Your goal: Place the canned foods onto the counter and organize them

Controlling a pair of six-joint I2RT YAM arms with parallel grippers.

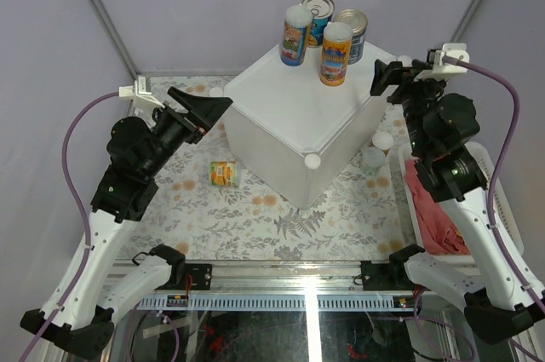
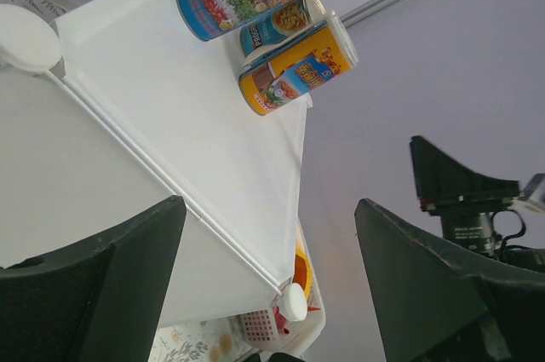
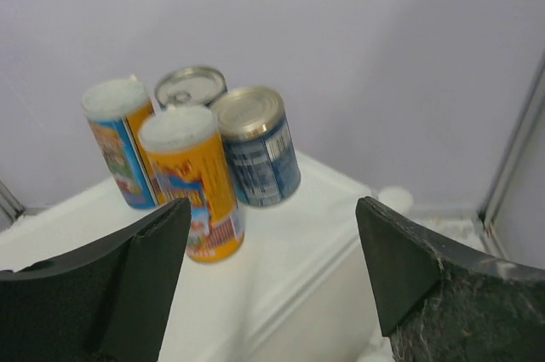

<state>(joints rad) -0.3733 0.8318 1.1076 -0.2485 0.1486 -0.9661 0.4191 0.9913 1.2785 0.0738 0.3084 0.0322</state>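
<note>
Your left tool is apart, nothing in it, just left of the worktop. Your right tool is also apart & empty, by the worktop's right edge. The cans, 4 of them, stand upright, bunched at the far corner on top: 2 w/ white lids, 2 w/ bare metal tops. A fallen can lies on the floral cloth, near the worktop's left wall.

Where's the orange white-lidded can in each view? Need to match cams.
Top external: orange can at top centre, frontmost of four cans on the counter.
Left wrist: orange can at top centre, seen sideways, lowest of the cluster.
Right wrist: orange can left of centre, nearest the camera.
Shared landmark: the counter's flat white top under the cans.
</note>
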